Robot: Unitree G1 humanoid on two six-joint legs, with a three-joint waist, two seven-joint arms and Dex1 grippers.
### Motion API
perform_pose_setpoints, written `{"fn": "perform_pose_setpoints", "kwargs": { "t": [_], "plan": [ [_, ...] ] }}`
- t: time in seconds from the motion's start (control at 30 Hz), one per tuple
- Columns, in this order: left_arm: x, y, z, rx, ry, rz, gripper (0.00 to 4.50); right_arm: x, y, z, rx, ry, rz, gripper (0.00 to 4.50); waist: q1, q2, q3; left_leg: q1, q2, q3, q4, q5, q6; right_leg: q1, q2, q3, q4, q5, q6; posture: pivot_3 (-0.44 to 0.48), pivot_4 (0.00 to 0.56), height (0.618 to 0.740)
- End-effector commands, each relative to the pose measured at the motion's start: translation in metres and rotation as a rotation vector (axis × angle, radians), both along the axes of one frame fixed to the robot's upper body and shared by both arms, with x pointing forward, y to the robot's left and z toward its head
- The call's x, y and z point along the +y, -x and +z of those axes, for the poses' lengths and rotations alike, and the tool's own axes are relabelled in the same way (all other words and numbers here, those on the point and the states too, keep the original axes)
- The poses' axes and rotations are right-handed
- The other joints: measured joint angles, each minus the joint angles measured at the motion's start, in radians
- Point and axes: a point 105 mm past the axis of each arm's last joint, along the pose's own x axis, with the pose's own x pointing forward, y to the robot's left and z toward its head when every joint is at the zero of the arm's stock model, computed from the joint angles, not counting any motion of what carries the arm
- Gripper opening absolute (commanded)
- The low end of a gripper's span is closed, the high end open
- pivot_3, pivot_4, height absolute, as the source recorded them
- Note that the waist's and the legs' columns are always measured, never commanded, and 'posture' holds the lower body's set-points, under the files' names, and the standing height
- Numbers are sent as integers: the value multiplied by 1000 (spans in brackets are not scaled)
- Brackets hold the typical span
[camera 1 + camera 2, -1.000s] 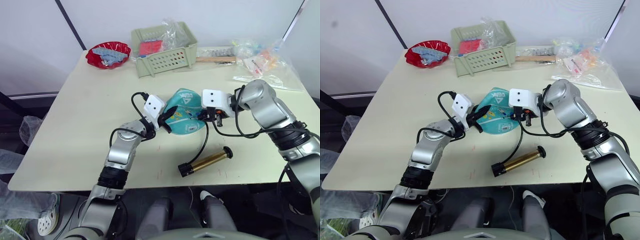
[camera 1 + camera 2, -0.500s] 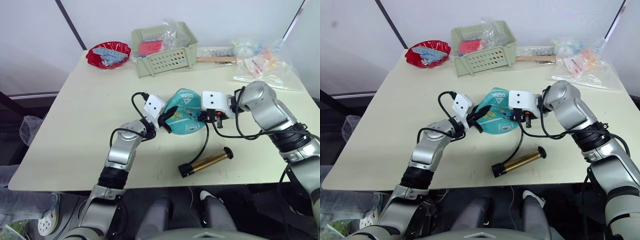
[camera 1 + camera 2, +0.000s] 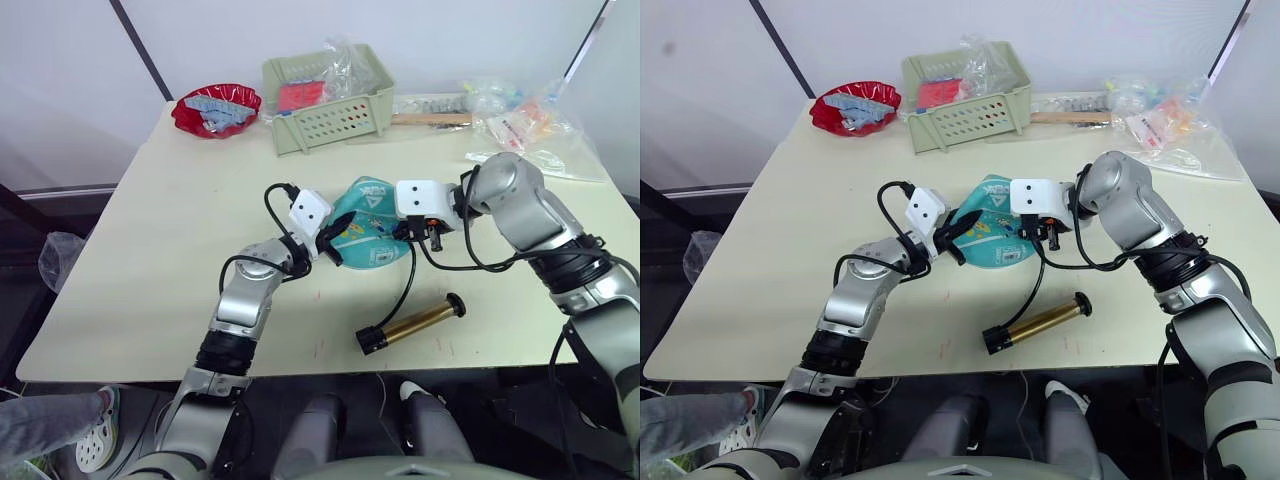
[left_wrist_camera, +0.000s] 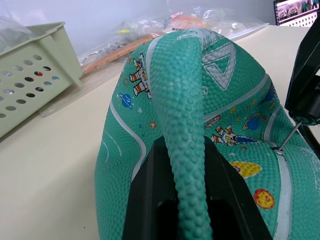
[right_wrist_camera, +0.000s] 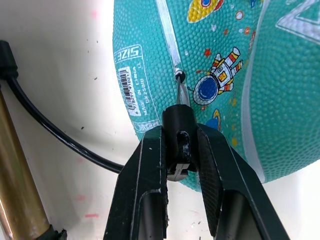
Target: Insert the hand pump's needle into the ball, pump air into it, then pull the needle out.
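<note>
The teal ball [image 3: 368, 236] lies limp and part-collapsed at the table's middle. My left gripper [image 3: 328, 244] is shut on a raised fold of the ball [image 4: 176, 100] at its left side. At the ball's right side my right gripper [image 5: 179, 136] is shut on the black fitting of the needle [image 5: 181, 90]. The needle's tip meets the valve hole on a white stripe. The needle [image 4: 286, 140] also shows slanting onto the ball in the left wrist view. The thin black hose [image 3: 409, 284] runs down to the gold hand pump [image 3: 412, 323], which lies flat near the front edge.
A green slotted basket [image 3: 330, 108] and a red bowl [image 3: 216, 109] stand at the back. Clear plastic bags [image 3: 520, 128] lie at the back right. The table's front edge runs just below the pump. A person's trouser leg shows off the table, lower left.
My right gripper has shifted slightly left toward the ball with the needle fitting in it. The left gripper and the pump have not moved.
</note>
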Motion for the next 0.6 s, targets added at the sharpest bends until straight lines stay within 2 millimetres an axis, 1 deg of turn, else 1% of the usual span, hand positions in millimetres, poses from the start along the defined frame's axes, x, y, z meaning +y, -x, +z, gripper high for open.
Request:
{"fn": "perform_pose_setpoints", "kwargs": {
  "t": [0.03,0.2,0.37,0.6],
  "plan": [
    [-23,9,-31,102,-63,-87,2,23,5,10,-41,10,105,329,0,0,0,0,0,0,0,0,0,0,0,0,0,0,0,0,150,740],
    [-30,9,-30,111,-46,-95,2,29,3,3,-42,54,125,329,1,0,0,2,0,-2,0,0,0,2,0,-1,1,1,-1,0,150,740],
    [-28,7,-31,120,-46,-86,2,40,4,-6,-28,44,134,329,-1,0,-1,10,0,-3,0,0,1,9,1,-2,0,0,-1,0,150,740],
    [-28,9,-34,131,-48,-86,2,53,7,-14,-19,29,145,329,-3,-1,-2,10,0,-3,0,0,0,9,1,-2,0,0,-1,0,150,740]
  ]
}}
